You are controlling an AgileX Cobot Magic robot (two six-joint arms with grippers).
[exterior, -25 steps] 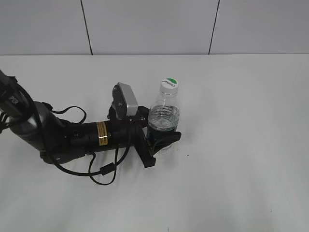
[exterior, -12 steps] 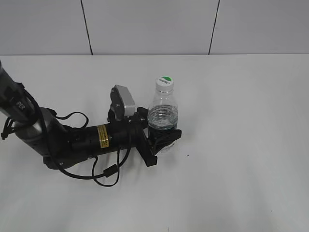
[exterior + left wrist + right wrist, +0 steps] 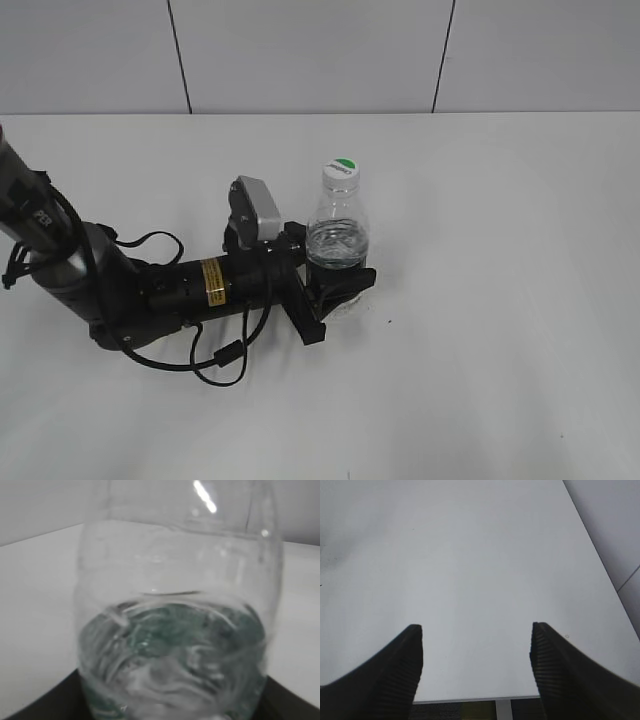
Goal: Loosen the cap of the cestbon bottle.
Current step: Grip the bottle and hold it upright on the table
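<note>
The cestbon bottle stands upright on the white table, a little right of centre in the exterior view — long axis vertical, neck pointing up. The cap sits on the neck, white with the green mark facing up, well above the fingers and touched by nothing.

Left gripper comes in low from the left, arm lying nearly along the table surface. Its black fingers are clamped on the bottle's lower body, around the green label band, one on the near side and one on the far side. The bottle's base shows just below the near finger, at the table.

In the left wrist view the bottle fills the frame: clear wall above, waterline about mid-height, green label blurred through the water, dark finger edges at the bottom corners. The cap is out of frame there.

Right gripper is out of the exterior view. Its wrist camera shows the two ribbed black fingers spread wide apart with only bare table between them — holding nothing, bottle not in that view.
</note>
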